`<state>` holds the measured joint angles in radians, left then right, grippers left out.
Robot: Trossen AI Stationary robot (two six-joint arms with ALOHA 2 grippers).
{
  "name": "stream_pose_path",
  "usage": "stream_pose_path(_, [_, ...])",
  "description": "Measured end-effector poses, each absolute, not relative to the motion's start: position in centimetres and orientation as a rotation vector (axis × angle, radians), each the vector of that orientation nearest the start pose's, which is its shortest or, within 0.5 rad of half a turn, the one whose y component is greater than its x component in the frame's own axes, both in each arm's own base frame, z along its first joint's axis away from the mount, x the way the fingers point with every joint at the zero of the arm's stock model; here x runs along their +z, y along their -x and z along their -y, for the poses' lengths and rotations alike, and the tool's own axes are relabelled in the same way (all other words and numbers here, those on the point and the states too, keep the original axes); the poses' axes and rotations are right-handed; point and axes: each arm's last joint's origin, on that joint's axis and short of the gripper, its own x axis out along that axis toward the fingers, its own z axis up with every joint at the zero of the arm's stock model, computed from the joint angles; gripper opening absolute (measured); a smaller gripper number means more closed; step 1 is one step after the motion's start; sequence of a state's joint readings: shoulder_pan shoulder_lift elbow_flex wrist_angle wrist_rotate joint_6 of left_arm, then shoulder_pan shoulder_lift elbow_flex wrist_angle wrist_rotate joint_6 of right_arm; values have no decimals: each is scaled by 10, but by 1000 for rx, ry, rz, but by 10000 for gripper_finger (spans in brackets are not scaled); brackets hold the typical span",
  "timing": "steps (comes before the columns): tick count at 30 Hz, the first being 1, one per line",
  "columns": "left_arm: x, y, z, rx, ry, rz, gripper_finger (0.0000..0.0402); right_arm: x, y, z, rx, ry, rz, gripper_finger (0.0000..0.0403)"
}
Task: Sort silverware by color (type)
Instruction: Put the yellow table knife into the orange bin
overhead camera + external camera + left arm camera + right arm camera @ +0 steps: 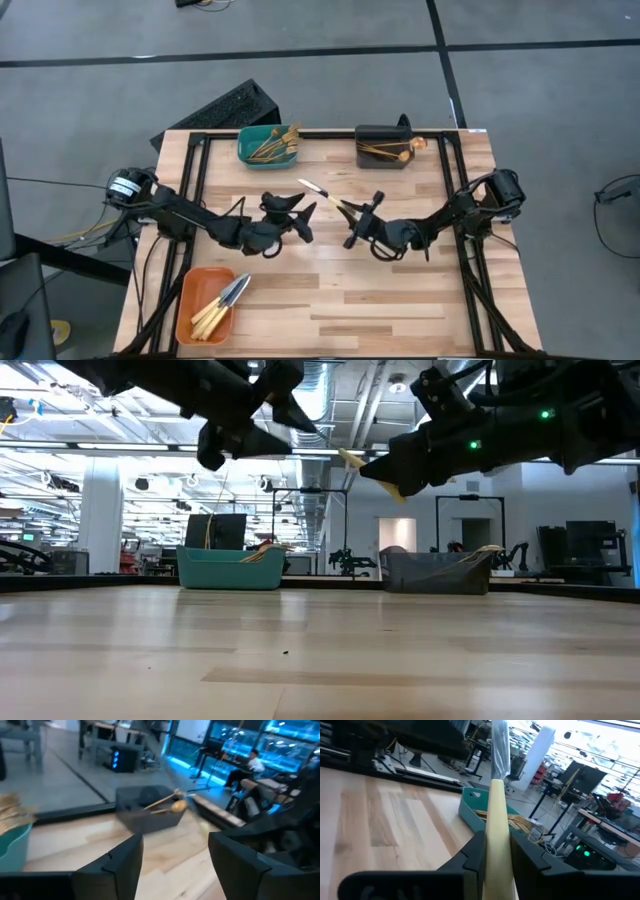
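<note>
Currently the right claw [352, 212] sits above the counter [400, 300] near its centre, fingers pinched on a knife [322, 193] w/ gold handle and silver blade. In the right wrist view the knife [496, 820] runs straight out between the two dark fingers [472, 855], handle clamped, blade tip pointing away from the wrist. In the high view the blade points toward the far-left side of the counter, roughly toward the teal bin [268, 147]. In the low view the knife [372, 472] is held well clear of the counter surface.

Left claw [297, 222] hovers just beside the right one, also near the counter centre. Its fingers [120, 865] are spread apart w/ nothing between them, per the left wrist view.

Bin contents:
- Teal bin, far edge, left of centre: several gold forks [276, 145].
- Dark grey bin [383, 146], far edge, right of centre: gold spoons [385, 150]. Same bin [150, 812] shows in the left wrist view w/ spoon ends sticking above the rim.
- Orange bin [203, 305], near-left corner: several knives [222, 303], blades toward the far right.

Both far bins are well apart from the claws. A seated person [245, 767] shows in the room beyond the counter.
</note>
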<state>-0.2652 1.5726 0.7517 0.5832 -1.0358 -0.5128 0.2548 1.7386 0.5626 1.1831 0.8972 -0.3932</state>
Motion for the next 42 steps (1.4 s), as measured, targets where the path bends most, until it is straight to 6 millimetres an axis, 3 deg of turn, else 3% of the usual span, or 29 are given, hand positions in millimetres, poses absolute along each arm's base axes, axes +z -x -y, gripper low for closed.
stream_pose_path(7, [226, -312, 52, 715, 280, 79, 184, 163, -296, -53, -658, 373, -121, 92])
stream_pose_path(18, [227, -320, 17, 671, 291, 82, 108, 163, -296, -55, -650, 405, -130, 92])
stream_pose_path(25, [228, -321, 17, 621, 305, 86, 13, 163, -296, -55, -657, 407, -131, 92])
stream_pose_path(30, [229, -320, 21, 590, 238, 49, 3, 162, -296, -53, -658, 401, -130, 91])
stream_pose_path(32, [232, -317, 24, 573, 185, 2, 2, 162, -296, -53, -659, 395, -130, 116])
stream_pose_path(36, [252, -301, 32, 567, 71, -259, 1, 166, -294, -54, -752, 422, -143, 226])
stream_pose_path(39, [283, -282, 40, 590, 113, -470, 1, 172, -290, -57, -803, 460, -162, 288])
stream_pose_path(42, [307, -264, 51, 549, 231, -714, 1, 182, -285, -60, -838, 459, -165, 315])
